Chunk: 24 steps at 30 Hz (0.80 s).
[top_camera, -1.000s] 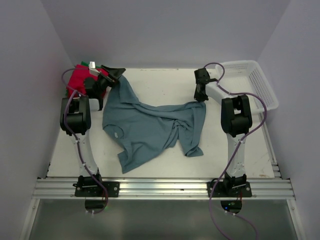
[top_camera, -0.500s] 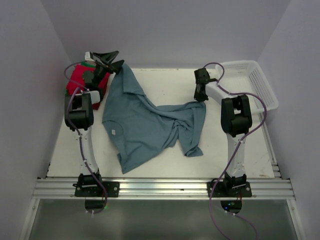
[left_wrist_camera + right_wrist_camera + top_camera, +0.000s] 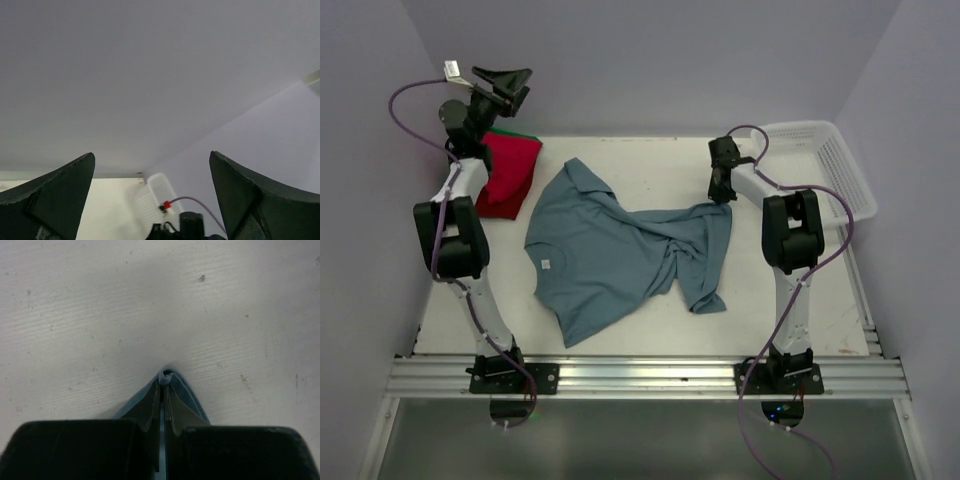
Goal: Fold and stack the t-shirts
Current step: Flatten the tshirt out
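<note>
The dusty blue-grey t-shirt (image 3: 620, 250) lies rumpled and partly spread in the middle of the table. Its right corner (image 3: 187, 392) is pinched in my right gripper (image 3: 722, 196), which is shut on a small fold of the cloth (image 3: 164, 376) down at the table surface. My left gripper (image 3: 496, 80) is raised high at the back left, open, with nothing between its fingers (image 3: 50, 200). Below it a folded red t-shirt (image 3: 506, 172) lies at the table's back left, with a thin green edge (image 3: 520, 134) showing behind it.
A white mesh basket (image 3: 825, 165) stands at the back right, also visible far off in the left wrist view as the basket (image 3: 152, 197). Walls close the table in on the left, back and right. A metal rail (image 3: 640, 375) runs along the near edge.
My left gripper has risen up and to the left, away from the blue-grey t-shirt. The shirt's upper left part has dropped back flat onto the table. The right gripper has not moved.
</note>
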Each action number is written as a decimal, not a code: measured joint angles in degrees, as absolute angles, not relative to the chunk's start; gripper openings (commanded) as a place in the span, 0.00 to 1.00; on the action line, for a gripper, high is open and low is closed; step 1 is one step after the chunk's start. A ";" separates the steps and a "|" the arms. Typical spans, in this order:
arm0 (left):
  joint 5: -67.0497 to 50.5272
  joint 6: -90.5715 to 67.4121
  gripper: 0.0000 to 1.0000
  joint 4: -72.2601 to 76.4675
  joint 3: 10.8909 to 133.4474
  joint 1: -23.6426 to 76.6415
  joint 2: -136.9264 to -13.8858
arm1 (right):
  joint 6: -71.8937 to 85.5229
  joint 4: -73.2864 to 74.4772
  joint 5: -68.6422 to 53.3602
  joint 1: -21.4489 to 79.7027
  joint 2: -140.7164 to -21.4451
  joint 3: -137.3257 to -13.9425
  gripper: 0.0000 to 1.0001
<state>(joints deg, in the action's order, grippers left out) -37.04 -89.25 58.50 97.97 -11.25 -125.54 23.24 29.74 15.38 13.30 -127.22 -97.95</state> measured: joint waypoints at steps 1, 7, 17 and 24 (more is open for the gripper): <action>-36.34 -80.88 1.00 49.36 96.14 -11.03 -121.64 | 23.22 29.71 15.33 13.30 -127.22 -97.95 0.00; -30.92 -45.25 0.99 16.71 98.26 -3.75 -109.84 | 23.22 29.76 15.03 13.19 -127.24 -98.02 0.00; -17.72 -33.78 0.93 -7.03 97.65 1.65 -122.13 | 23.22 29.74 14.96 13.17 -127.33 -98.04 0.00; -10.66 -35.29 0.90 -12.45 97.56 1.54 -126.28 | 23.22 29.74 14.96 13.17 -127.33 -98.04 0.00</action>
<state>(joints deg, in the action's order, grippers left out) -10.66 -35.29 -12.45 97.56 1.54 -126.28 23.22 29.74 14.96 13.17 -127.33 -98.04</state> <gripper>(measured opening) 0.904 0.019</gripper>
